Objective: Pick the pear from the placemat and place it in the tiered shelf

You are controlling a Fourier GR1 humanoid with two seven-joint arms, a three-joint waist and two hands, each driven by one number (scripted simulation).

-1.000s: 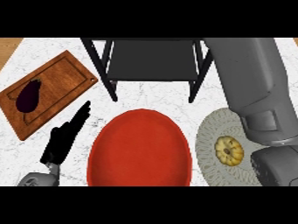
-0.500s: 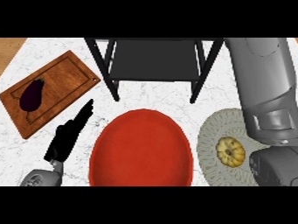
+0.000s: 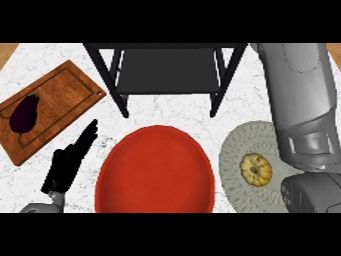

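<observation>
Since the grey right arm point(image 3: 306, 115) has swung rightward, uncovering the pear point(image 3: 256, 169) on its placemat point(image 3: 236, 150) at lower right, the left hand point(image 3: 68, 161) rests straight-fingered at lower left, right fingers unseen.

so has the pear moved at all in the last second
No. The pear lies at the same spot near the middle of the placemat, just right of the red plate, as before.
</observation>
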